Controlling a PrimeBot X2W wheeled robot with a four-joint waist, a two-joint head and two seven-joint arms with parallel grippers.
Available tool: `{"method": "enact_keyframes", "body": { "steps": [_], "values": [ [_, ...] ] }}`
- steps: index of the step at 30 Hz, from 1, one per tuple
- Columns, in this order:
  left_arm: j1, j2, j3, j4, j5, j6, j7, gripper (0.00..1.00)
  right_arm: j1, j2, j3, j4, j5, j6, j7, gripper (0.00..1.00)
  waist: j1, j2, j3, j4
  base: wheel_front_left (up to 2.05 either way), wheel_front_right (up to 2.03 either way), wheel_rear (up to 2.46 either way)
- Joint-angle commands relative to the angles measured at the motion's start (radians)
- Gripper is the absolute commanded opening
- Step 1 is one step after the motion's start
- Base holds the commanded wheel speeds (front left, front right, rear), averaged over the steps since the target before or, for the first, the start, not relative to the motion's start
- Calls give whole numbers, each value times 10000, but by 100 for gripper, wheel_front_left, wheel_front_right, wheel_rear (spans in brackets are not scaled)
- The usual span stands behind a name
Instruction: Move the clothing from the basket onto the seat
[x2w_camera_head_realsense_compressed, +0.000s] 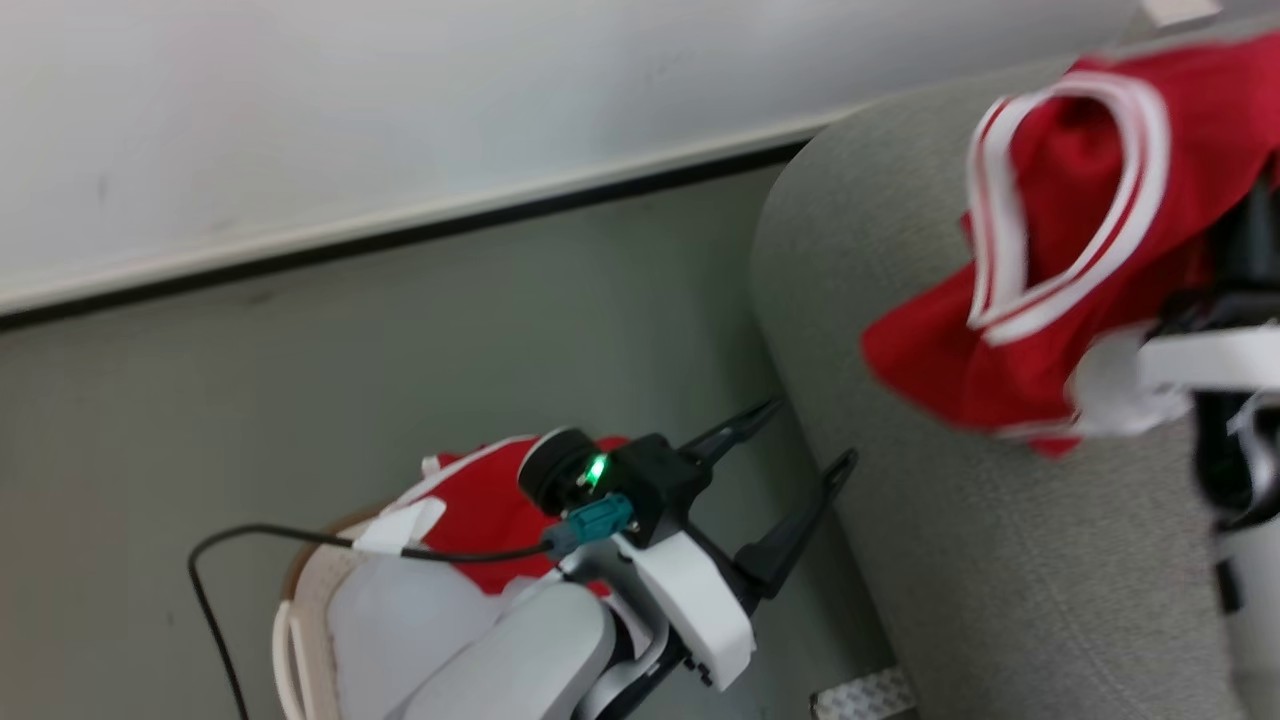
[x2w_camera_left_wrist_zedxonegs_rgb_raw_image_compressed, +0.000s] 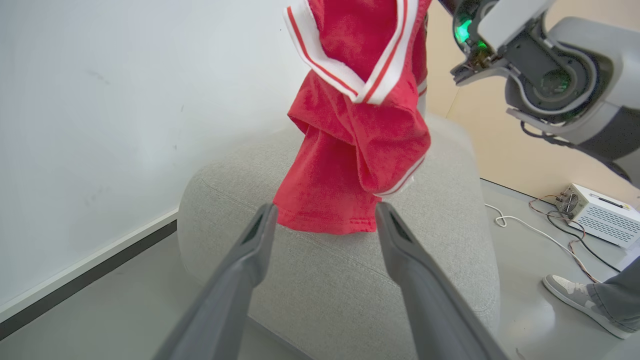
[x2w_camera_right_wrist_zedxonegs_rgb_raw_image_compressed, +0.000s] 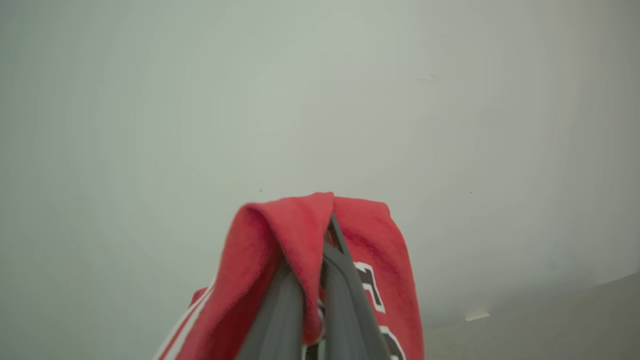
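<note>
Right gripper clamps red jersey above the seat. Left gripper wide, empty, beside seat. Next: lower, release

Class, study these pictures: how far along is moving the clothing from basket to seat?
Done: one red jersey is out of the basket. In hand: the right gripper holds it hanging over the seat, not yet released. Left: a second red garment lies in the basket, near the open left gripper.
</note>
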Motion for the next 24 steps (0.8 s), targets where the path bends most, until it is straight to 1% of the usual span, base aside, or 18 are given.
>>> {"method": "enact_keyframes", "body": {
  "steps": [1, 5, 9, 13, 15, 17, 19, 23, 24],
  "values": [
    [-400, -17, -52, -121, 245, -80, 22, 100, -770, -409, -256, 191, -124, -22, 1, 0, 0, -1, 1167, 792, 0, 0, 0],
    [-1101, -88, -181, -294, 338, -197, 11, 100, -2242, -1052, -1126, 687, -357, -23, 96, 0, 0, -1, 2129, 1345, 0, 0, 0],
    [-1672, -125, -226, -391, 450, -258, -51, 100, -3640, -1688, -2062, 1183, -647, -23, 384, 0, 0, -1, 2926, 1734, 0, 0, 0],
    [-2011, -138, -226, -378, 446, -299, -131, 100, -4486, -2203, -3099, 1858, -1406, -23, 534, 0, 0, -1, 3444, 1944, 0, 0, 0],
    [-2098, -157, -234, -298, 422, -307, -207, 100, -4551, -2359, -3634, 2333, -1896, -23, 516, 0, 0, -1, 3562, 2011, 0, 0, 0],
    [-2137, -177, -238, -202, 371, -321, -293, 100, -4254, -2513, -4234, 2929, -2408, -23, 456, 0, 0, -1, 3613, 2064, 0, 0, 0],
    [-2134, -188, -229, -101, 322, -310, -370, 100, -3810, -2660, -4994, 3628, -3258, -23, 395, 0, 0, -1, 3642, 2105, 0, 0, 0],
    [-1900, -180, -74, 68, 110, -171, -543, 100, -3188, -2105, -6853, 4519, -4679, -22, 229, 0, 0, -1, 3561, 2131, 0, 0, 0],
    [-1836, -147, -37, 95, 46, -149, -573, 100, -3040, -1999, -7237, 4640, -4952, -23, 177, 4, 0, -1, 3539, 2132, 0, 0, 0]
  ]
}}
